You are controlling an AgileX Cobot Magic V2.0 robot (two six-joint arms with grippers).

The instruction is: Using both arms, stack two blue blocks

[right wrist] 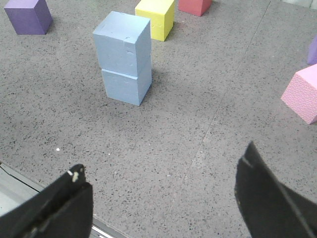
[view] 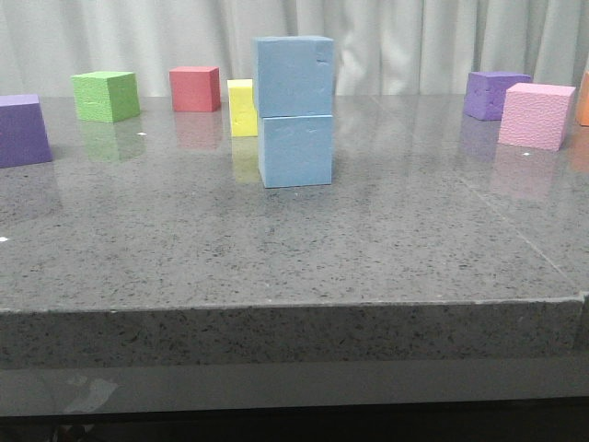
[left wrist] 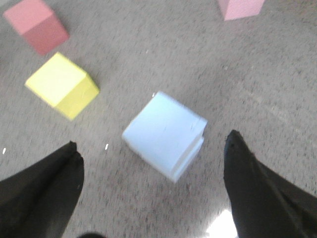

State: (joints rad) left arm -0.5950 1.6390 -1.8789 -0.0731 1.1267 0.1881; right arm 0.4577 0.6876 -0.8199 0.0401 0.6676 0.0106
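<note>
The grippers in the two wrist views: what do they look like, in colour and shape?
The left gripper has two plain black fingers, broad and tapering to points. The right gripper looks the same, with a small pale scuff on one fingertip. No cables or markings are visible.

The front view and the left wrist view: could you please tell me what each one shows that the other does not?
Only the front view shows the green cube, two purple cubes and the table's front edge. Only the left wrist view shows the left gripper, jaws spread wide and empty above the stack. Both show the stacked blue blocks, the yellow cube, the red cube and the pink cube.
</note>
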